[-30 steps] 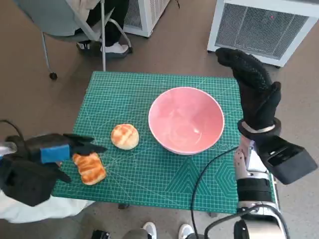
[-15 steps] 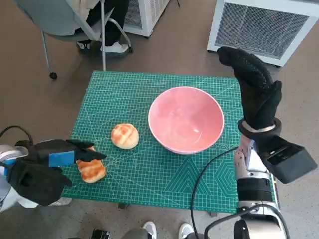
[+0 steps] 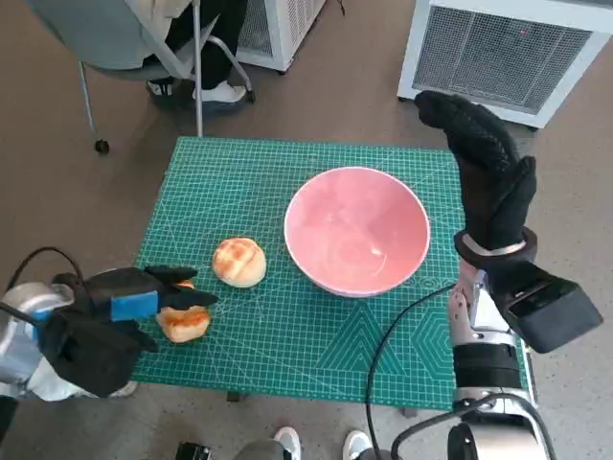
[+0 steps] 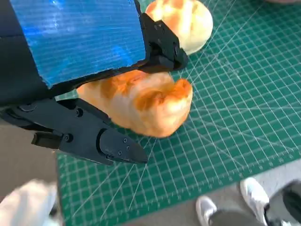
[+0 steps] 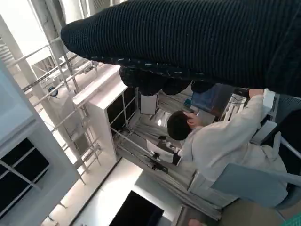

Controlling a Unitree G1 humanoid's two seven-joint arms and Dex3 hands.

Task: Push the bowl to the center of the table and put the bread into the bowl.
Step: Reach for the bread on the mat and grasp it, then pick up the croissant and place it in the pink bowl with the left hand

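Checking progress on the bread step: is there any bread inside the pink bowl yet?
No, the pink bowl is empty in the head view; the round bun and the croissant both lie on the green mat.

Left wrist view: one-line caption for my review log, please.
Left hand closing around the long bread piece on the green cutting mat, round bun just beyond.

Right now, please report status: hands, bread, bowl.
Left hand closing around long bread. Right hand raised, open. Bowl empty, round bun beside it.
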